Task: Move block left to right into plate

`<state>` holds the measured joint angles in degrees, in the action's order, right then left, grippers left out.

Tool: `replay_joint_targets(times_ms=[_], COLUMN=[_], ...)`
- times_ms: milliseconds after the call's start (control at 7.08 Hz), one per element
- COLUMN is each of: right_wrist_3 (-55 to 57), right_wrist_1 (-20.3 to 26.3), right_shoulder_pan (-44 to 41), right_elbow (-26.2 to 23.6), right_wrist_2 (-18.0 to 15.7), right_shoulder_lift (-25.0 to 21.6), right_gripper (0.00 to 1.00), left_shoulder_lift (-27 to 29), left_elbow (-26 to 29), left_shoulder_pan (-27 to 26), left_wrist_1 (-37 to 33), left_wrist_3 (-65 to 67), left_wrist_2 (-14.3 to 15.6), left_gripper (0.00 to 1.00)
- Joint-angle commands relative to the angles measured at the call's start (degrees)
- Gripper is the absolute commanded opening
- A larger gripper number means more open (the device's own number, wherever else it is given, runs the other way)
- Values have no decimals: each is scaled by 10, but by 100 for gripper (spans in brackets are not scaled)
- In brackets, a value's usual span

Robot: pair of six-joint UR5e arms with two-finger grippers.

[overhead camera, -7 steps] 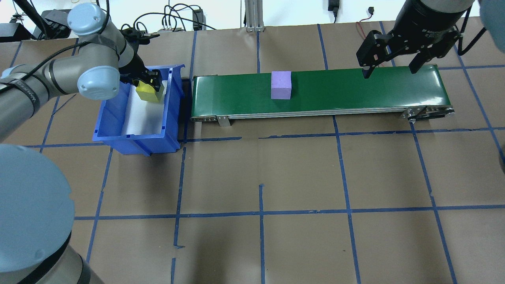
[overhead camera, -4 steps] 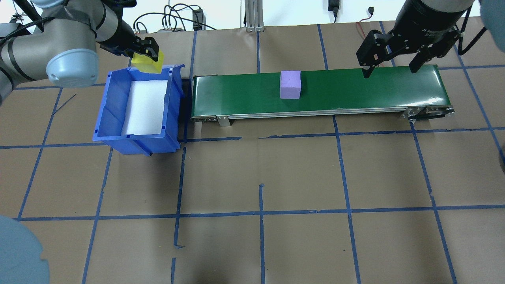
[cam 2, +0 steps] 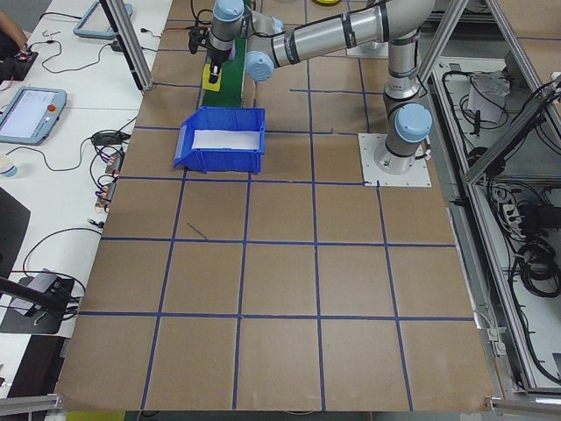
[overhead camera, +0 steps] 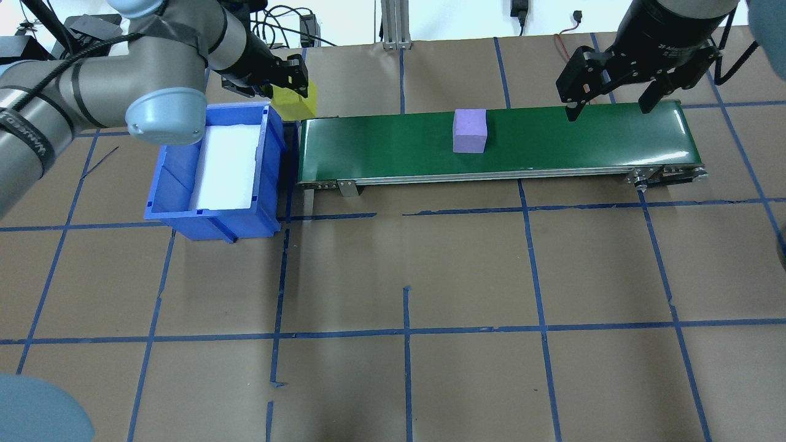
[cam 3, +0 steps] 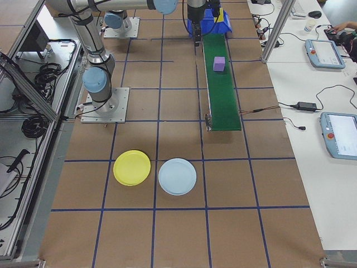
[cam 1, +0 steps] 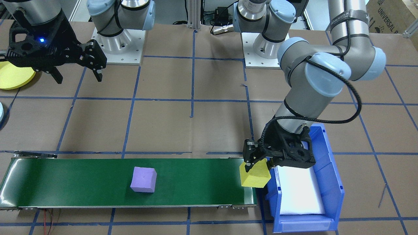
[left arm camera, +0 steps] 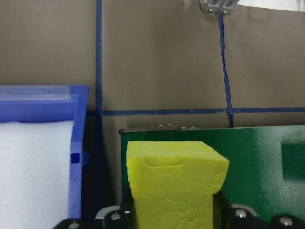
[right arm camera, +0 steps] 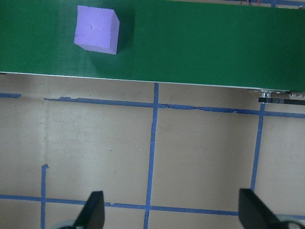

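left gripper (cam 1: 258, 163) clamps yellow block (cam 1: 255, 175) at belt's (cam 1: 81, 182) 3 o'clock end | right gripper (cam 1: 76, 74) spread, empty | risk: off-centre release topples the block off the edge

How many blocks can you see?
2. A purple block sits on the green belt. A yellow block is held in the left hand, by the belt's end next to the blue bin. None show inside the bin.

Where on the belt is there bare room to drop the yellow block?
The belt is bare between its bin-side end and the purple block, and again past it toward the right pincer. The left pincer holds the yellow block there.
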<state>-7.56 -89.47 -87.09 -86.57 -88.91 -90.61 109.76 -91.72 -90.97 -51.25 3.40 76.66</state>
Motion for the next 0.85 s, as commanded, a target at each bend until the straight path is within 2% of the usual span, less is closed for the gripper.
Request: replay_joint_targets(times_ms=[0, 141, 282, 424, 565, 706], right_wrist_3=[0, 0, 0, 0, -1, 0], right_wrist_1=[0, 0, 0, 0, 0, -2], right_shoulder_pan=[1, 1, 1, 1, 1, 9], right_elbow=[0, 1, 0, 0, 0, 11], right_wrist_2=[0, 0, 0, 0, 0, 7], right_shoulder_lift=[0, 0, 0, 0, 1, 1], right_gripper=[100, 100, 100, 100, 100, 100], left_shoulder_lift=[46, 61, 57, 31, 1, -24], left_elbow=[-2, -3, -1, 7, 12, 12], left_shoulder_pan=[-32, -42, -42, -43, -40, -40], left_wrist_1=[1, 3, 2, 2, -7, -30], left_wrist_3=[34, 36, 37, 31, 28, 28], left_wrist_2=[-2, 0, 0, 4, 26, 61], left_gripper=[45, 60, 100, 100, 100, 100])
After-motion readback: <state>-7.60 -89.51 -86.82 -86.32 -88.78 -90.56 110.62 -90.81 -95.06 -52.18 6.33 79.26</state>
